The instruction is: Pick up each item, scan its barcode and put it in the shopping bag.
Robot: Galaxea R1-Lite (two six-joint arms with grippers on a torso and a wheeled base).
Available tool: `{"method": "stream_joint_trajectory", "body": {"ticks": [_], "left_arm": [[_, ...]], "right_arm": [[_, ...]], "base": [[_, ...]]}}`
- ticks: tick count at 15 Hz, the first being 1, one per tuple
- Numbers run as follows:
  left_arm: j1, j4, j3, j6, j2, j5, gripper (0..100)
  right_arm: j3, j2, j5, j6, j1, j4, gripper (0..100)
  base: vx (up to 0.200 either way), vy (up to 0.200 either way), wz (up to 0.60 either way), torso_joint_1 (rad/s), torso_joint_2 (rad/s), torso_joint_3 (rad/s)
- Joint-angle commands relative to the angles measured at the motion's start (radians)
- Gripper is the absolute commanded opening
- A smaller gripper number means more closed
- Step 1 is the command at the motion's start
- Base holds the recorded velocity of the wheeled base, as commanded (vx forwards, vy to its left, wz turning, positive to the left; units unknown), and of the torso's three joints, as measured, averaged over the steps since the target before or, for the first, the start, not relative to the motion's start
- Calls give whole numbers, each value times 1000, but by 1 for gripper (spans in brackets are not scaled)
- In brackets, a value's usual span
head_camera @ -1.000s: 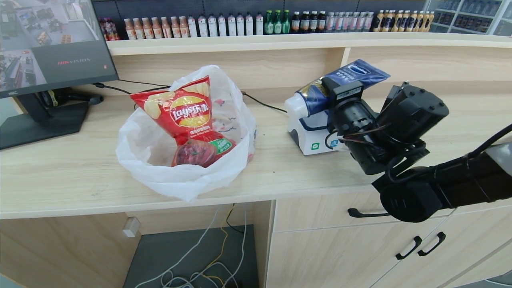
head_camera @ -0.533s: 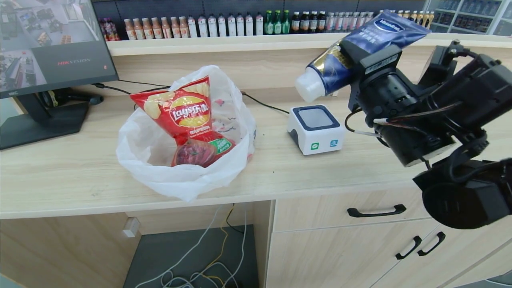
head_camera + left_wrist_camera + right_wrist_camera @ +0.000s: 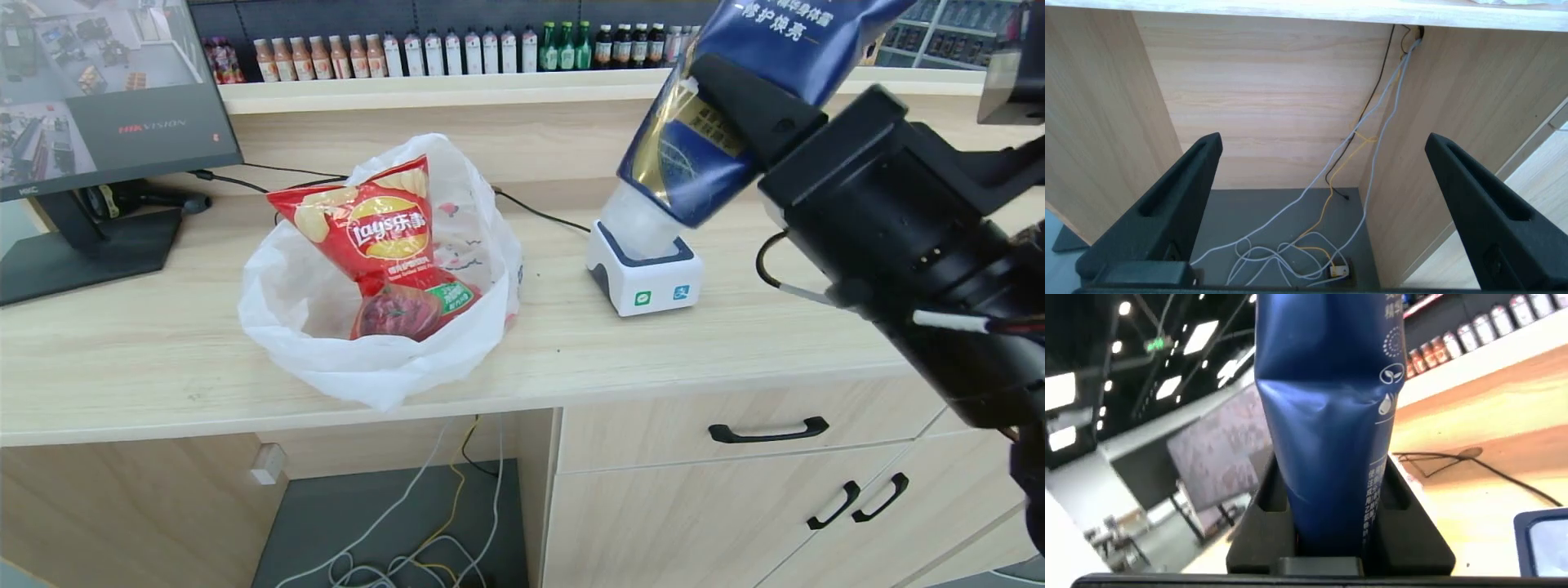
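right arm [image 3: 922,261]: raised high on the right; wrist angled up and leftward | right gripper [image 3: 737,98]: fingers clamped on blue tube [image 3: 702,163]; tube's cap end down | left gripper [image 3: 1327,212]: held low; fingers spread wide apart

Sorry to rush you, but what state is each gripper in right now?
Left gripper: open, holding nothing.
Right gripper: closed on the blue tube.

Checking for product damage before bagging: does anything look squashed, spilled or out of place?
The blue tube looks creased beside where the right gripper clamps it; it hangs tilted, cap down. Nothing is spilled on the counter.
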Motion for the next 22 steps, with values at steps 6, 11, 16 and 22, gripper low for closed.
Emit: {"method": "stream_joint_trajectory", "body": {"ticks": [6, 11, 16, 22], "left_arm": [[-1, 0, 0, 3, 0, 0, 100], [-1, 0, 0, 3, 0, 0, 100], [0, 0, 0, 1, 0, 0, 100], [0, 0, 0, 1, 0, 0, 100]], "right_arm": [[262, -73, 96, -513, -25, -42, 0], [368, -51, 71, -559, -100, -102, 0], [357, -55, 67, -552, -118, -114, 0], [359, -48, 67, -526, -143, -116, 0]], "base": [[0, 0, 0, 0, 0, 0], [0, 0, 0, 0, 0, 0], [0, 0, 0, 0, 0, 0], [0, 100, 0, 1, 1, 1]]}}
